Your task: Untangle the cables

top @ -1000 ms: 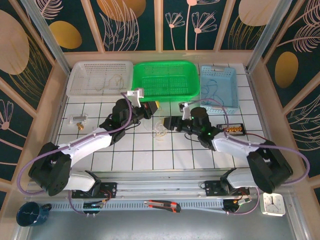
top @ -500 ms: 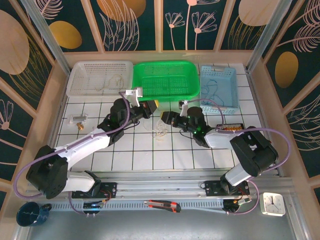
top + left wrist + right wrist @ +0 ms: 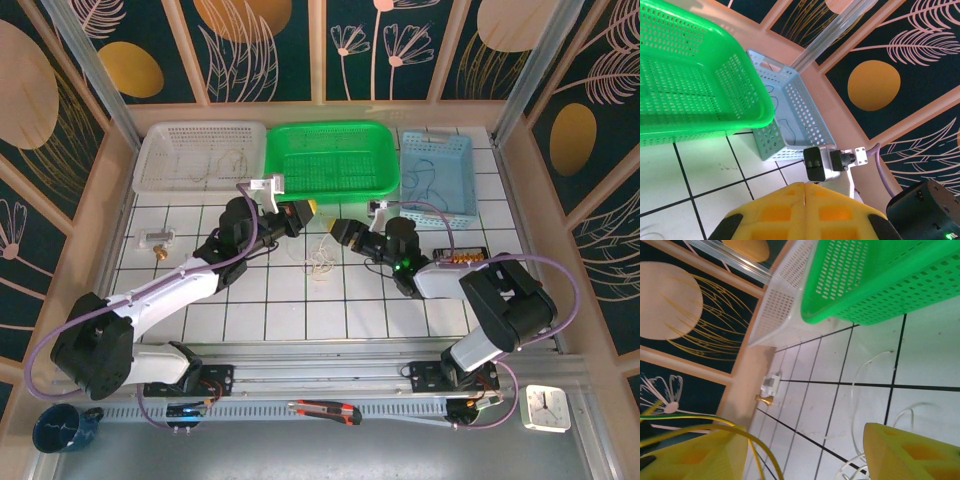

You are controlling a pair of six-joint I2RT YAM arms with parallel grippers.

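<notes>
Yellow cord [image 3: 685,416] now drapes over one of my right fingers [image 3: 700,455], which have rolled over, spread apart and pinching nothing. My left fingers [image 3: 805,210] stay clenched, and the cables [image 3: 320,263] lie clumped on the tabletop [image 3: 280,300] between both. I judge one strand is starting to pull free.

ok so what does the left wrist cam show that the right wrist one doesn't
Left wrist, not right: the blue basket and the left gripper, shut. Right wrist, not left: the white basket, a white cable on the tiles, a yellow cable and the right gripper, open. Both: the green basket and the tiled table.
</notes>
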